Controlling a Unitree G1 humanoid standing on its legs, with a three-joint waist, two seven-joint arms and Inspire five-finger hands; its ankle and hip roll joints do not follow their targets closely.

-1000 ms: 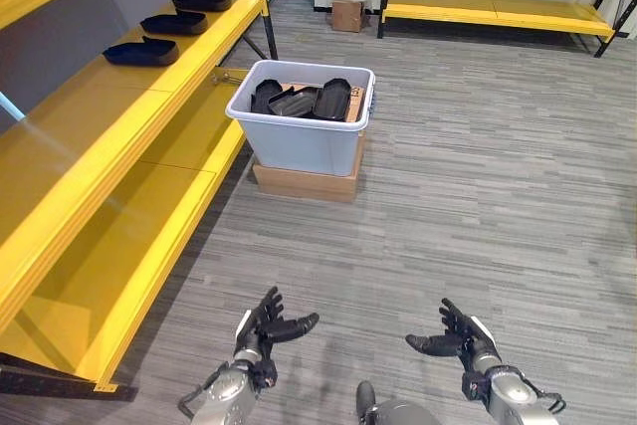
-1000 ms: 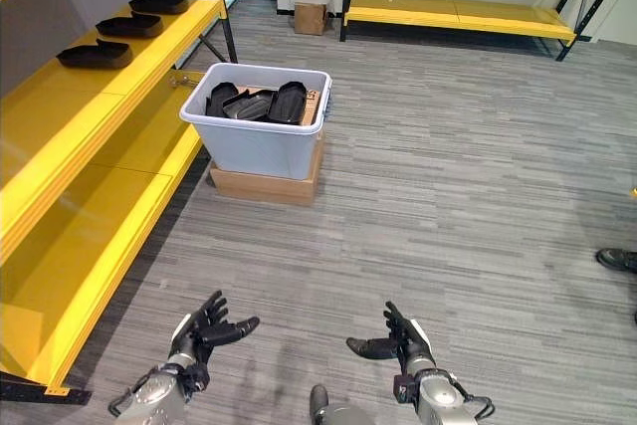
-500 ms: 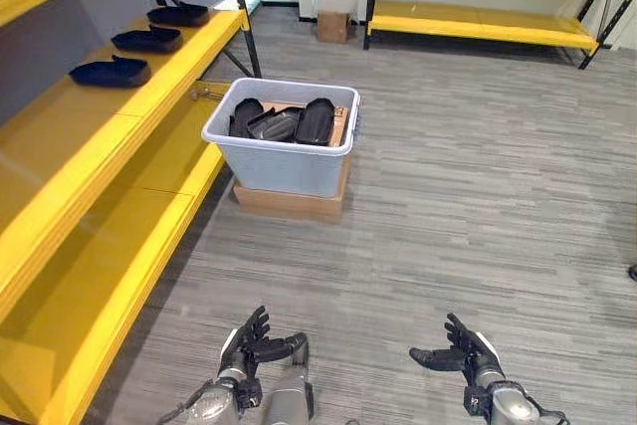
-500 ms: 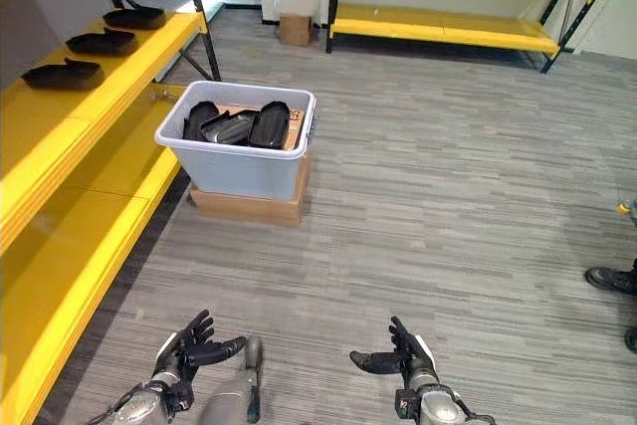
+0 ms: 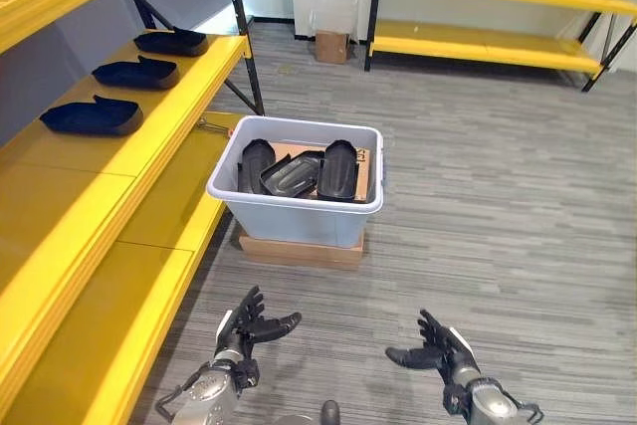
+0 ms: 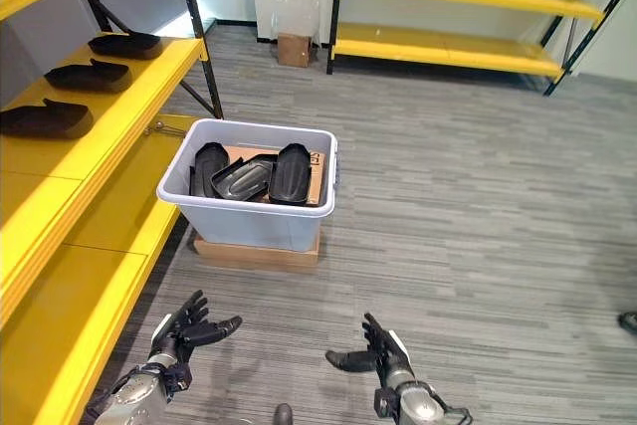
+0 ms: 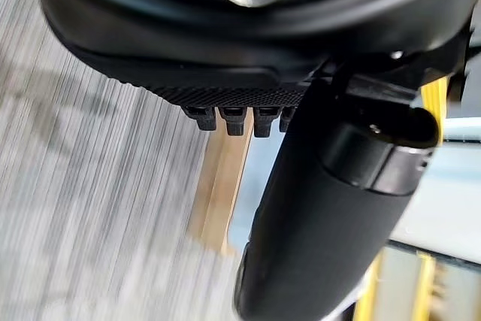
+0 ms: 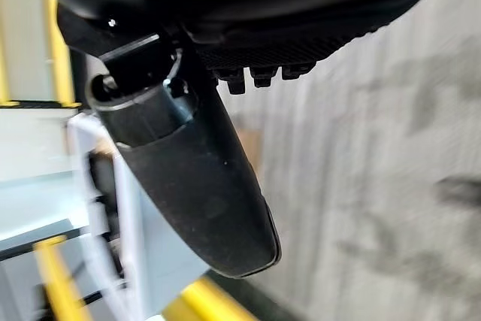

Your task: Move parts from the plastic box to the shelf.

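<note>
On the grey floor [image 5: 478,206], directly ahead, the plastic box [image 5: 299,216] is seen resting on a flat cardboard base [image 5: 299,249], with several black parts [image 5: 294,171] lying inside it. Compared with the views of a second ago, the box is now shown larger and more nearly centred, while the whole scene has shifted with it; this is read as the camera having been carried closer, not as the box having been moved. Three black parts [image 5: 95,116] are already laid in a row on the yellow shelf [image 5: 129,161] at the left, well apart from the box. The left hand [image 5: 249,325] and the right hand [image 5: 433,350] are held low before the box, short of it, with fingers spread and relaxed and nothing gripped in either, as was the case a second ago. The approach is judged to be nearly finished, so that a grip on the sides of the box with both hands is likely called for next; no part has yet been taken up.
</note>
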